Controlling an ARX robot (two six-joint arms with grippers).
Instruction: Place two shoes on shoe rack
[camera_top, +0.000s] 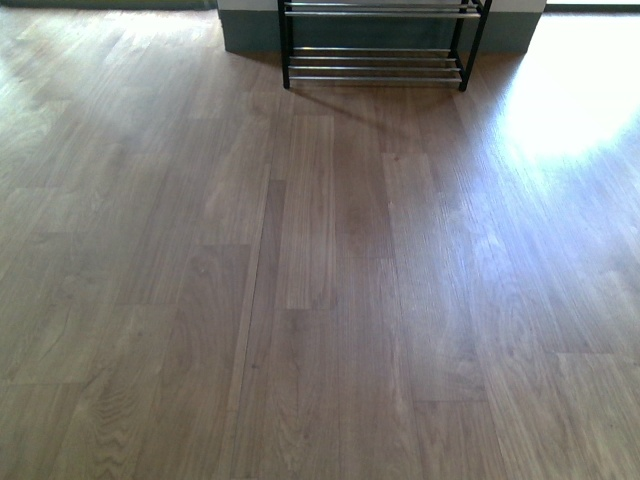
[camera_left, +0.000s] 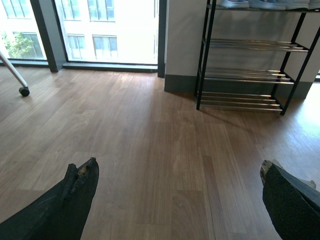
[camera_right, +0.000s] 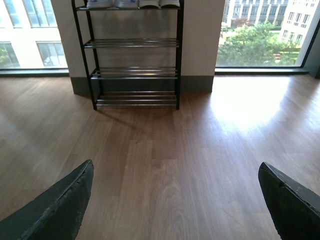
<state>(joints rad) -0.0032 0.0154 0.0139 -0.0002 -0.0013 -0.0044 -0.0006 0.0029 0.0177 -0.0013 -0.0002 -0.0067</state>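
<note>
The shoe rack (camera_top: 380, 60) stands against the far wall, a black frame with chrome bars; only its lower tiers show in the front view. It also shows in the left wrist view (camera_left: 247, 75) and the right wrist view (camera_right: 135, 70). On its top tier sit pale blue slides (camera_left: 265, 4) and white-soled shoes (camera_right: 160, 3), cut off by the frame edges. My left gripper (camera_left: 179, 172) is open and empty above bare floor. My right gripper (camera_right: 175, 175) is open and empty too. Neither arm shows in the front view.
Wood plank floor (camera_top: 320, 280) stretches from me to the rack. Tall windows (camera_left: 110, 30) flank the grey wall pillar (camera_right: 200, 40). A caster wheel and chrome leg (camera_left: 22, 91) stand by the window. Bright sun glare lies on the floor at the right (camera_top: 570, 110).
</note>
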